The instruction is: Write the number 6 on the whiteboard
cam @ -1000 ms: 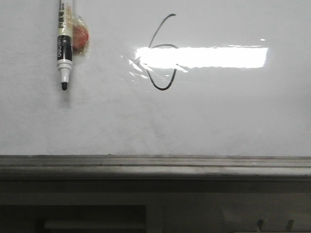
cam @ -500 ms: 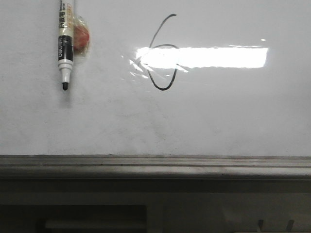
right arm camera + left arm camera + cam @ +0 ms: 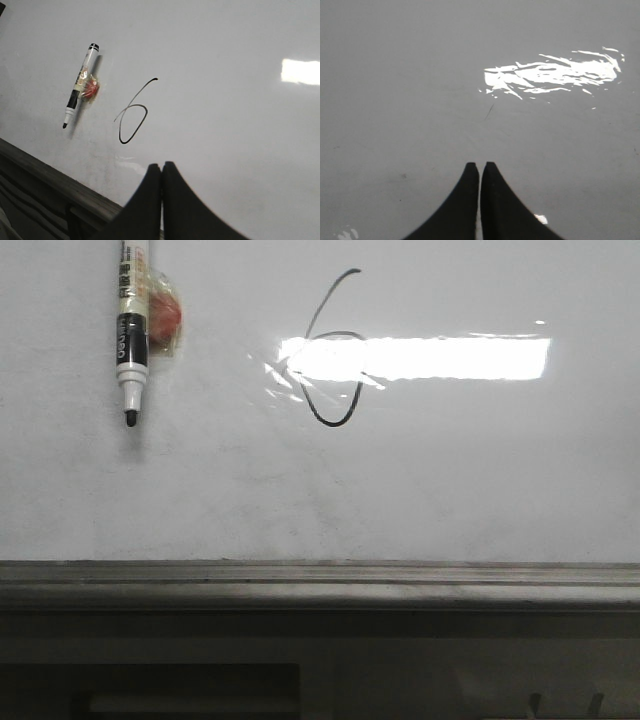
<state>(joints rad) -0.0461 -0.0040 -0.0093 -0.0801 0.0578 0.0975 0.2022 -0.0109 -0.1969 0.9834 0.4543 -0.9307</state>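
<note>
**Mia:** What was on the big shiny white board (image 3: 450, 480)?

**Tom:** A thin black number 6 (image 3: 333, 350) drawn with a marker. It sat high up, a bit left of the middle. Its long curved line went up to the right, and its loop hung below.

**Mia:** Was anything in the way of it?

**Tom:** A bright white patch of light (image 3: 430, 358) lay right across the loop. In the front view that hid the middle of the loop. In the right wrist view the whole 6 (image 3: 132, 114) was easy to see.

**Mia:** What else was there?

**Tom:** A white and black marker pen (image 3: 131, 330) hung on the board, well to the left of the 6. Its black tip pointed down and its cap was off. Its top end was cut off by the picture edge. A small red blob under clear tape (image 3: 165, 312) sat just behind it, touching it. I could not tell what the blob was.

**Mia:** And under the board?

**Tom:** A grey metal rail (image 3: 320, 580) ran along the bottom. Below that it was too dark to make out.

**Mia:** What about the hands?

**Tom:** The left hand (image 3: 480, 167) had its two black fingers pressed together, holding nothing. The right hand (image 3: 161, 167) was squeezed closed and held nothing too. It was away from the 6, not touching it.
</note>
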